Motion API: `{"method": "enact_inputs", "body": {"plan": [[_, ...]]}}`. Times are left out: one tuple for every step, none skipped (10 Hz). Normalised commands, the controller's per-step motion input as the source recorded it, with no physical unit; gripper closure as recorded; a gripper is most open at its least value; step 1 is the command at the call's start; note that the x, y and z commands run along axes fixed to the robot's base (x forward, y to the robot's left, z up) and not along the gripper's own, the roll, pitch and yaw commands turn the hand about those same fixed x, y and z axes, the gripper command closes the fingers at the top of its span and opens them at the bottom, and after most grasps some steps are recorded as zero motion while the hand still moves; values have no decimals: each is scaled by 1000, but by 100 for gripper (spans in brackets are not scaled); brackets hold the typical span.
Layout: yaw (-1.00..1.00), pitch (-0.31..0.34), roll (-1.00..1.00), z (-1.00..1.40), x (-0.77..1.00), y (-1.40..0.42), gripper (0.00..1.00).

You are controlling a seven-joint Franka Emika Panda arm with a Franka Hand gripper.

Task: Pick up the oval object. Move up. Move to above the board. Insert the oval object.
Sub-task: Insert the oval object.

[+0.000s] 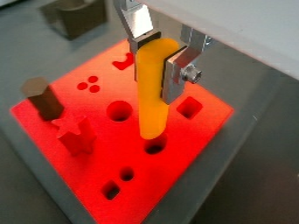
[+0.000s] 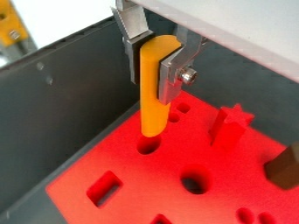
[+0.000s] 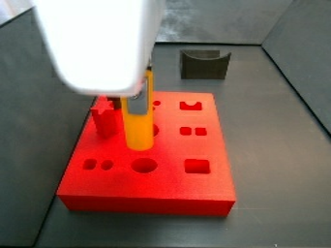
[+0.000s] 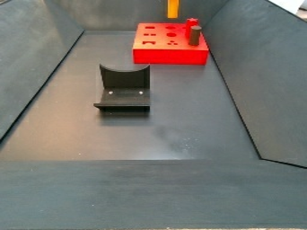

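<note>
The gripper (image 1: 160,54) is clenched on the upper part of the oval object (image 1: 153,92) and holds it upright above the board (image 1: 198,140). In both wrist views the lower end of the oval object (image 2: 153,87) hangs over a hole of the board (image 2: 140,188); whether it touches the hole I cannot tell. A red peg (image 1: 75,134) and a dark brown hexagonal prism (image 1: 42,97) stand on the board. In a side view the board (image 4: 168,56) lies near the far edge of the tabletop (image 4: 180,135), well apart from the dark grey U-shaped block (image 4: 124,87).
</note>
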Motion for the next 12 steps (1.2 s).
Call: {"method": "enact_inputs", "body": {"plan": [[-306, 163, 213, -100, 143, -183, 100], [-86, 61, 116, -137, 0, 0, 100], [0, 0, 231, -206, 3, 0, 100], [0, 0, 500, -277, 154, -174, 100], [-20, -34, 500, -174, 51, -269, 100], [-194, -76, 361, -140, 83, -206, 100], [0, 0, 7, -37, 0, 0, 100], [-26, 0, 51, -254, 0, 0, 100], [-94, 0, 96, -277, 57, 29, 100], [-69, -9, 110, -331, 134, 0, 100], [-31, 0, 0, -77, 43, 9, 100], [0, 0, -41, 0, 0, 0, 100]]}}
